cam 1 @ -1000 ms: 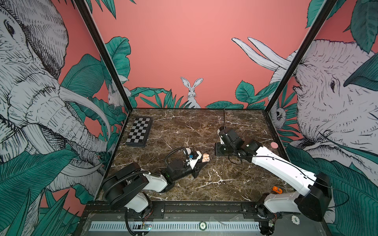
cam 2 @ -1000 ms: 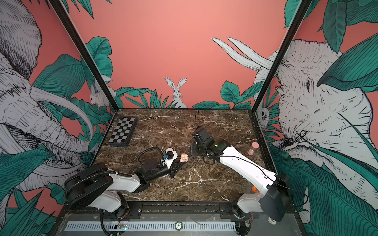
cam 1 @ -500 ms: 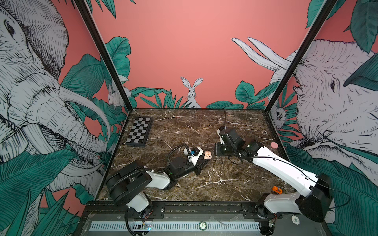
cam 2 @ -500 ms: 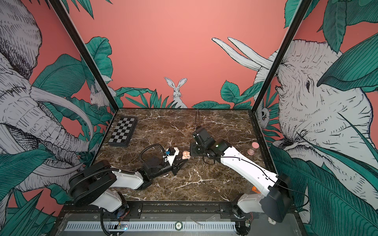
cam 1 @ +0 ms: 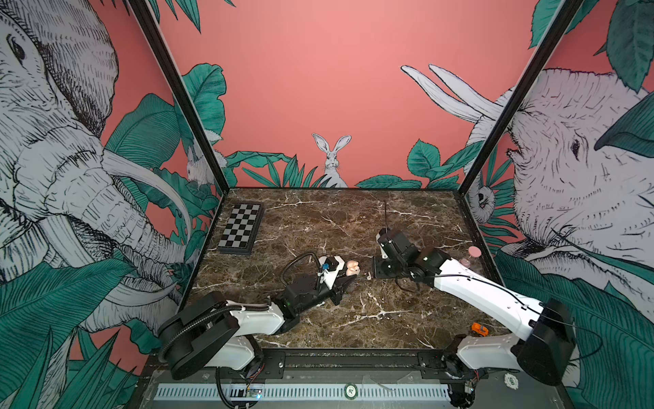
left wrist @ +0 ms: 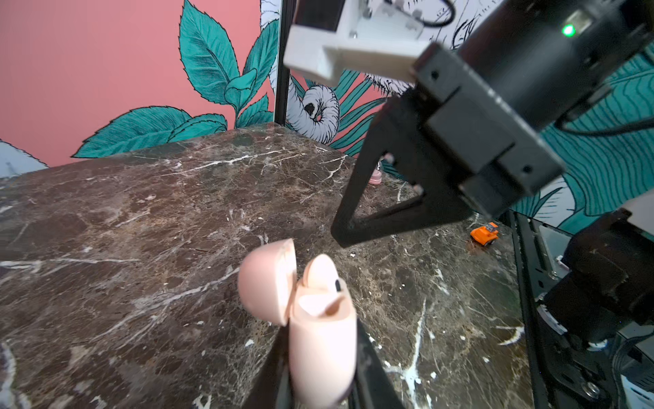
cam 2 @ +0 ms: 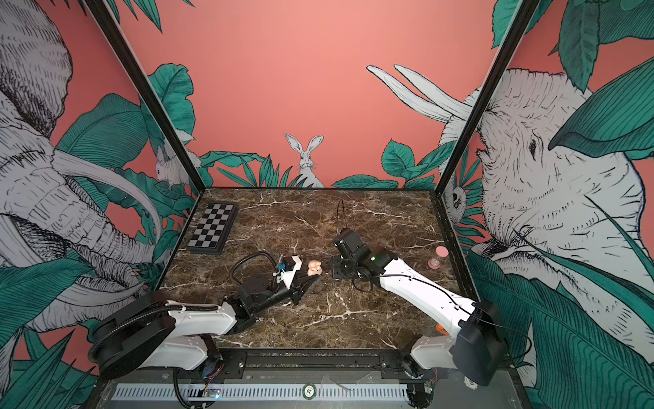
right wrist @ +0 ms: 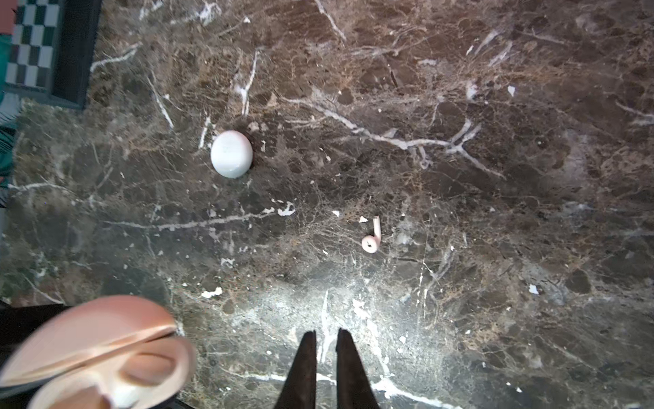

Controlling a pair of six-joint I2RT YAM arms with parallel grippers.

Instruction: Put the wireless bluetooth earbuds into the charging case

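Wireless bluetooth earbuds: two seen, in two places.
- One earbud (left wrist: 320,271) sits in the charging case (cam 1: 353,267). Its bulb stands up out of a well, and the second well beside it shows bare.
- The other earbud (right wrist: 371,238) lies loose on the marble table (cam 1: 318,219), just beside the case on the side facing the right arm. It touches neither the case nor a finger. In a top view it shows as a small pale speck (cam 1: 368,277).

Charging case: pink, lid swung open. It is clamped at its lower body between the two black fingers of the left gripper (left wrist: 321,333).

Right gripper (right wrist: 326,333): near the case, tips pointing down at the marble, jaws parted by a narrow slit with nothing between them. The loose earbud lies out ahead of these tips.

Other items:
- White round puck (right wrist: 231,154) on the marble, apart from the case.
- Chessboard (cam 1: 240,232), well apart from the case, toward the far left corner.
- Orange toy (left wrist: 485,235), well apart from the case, near the right arm's base.
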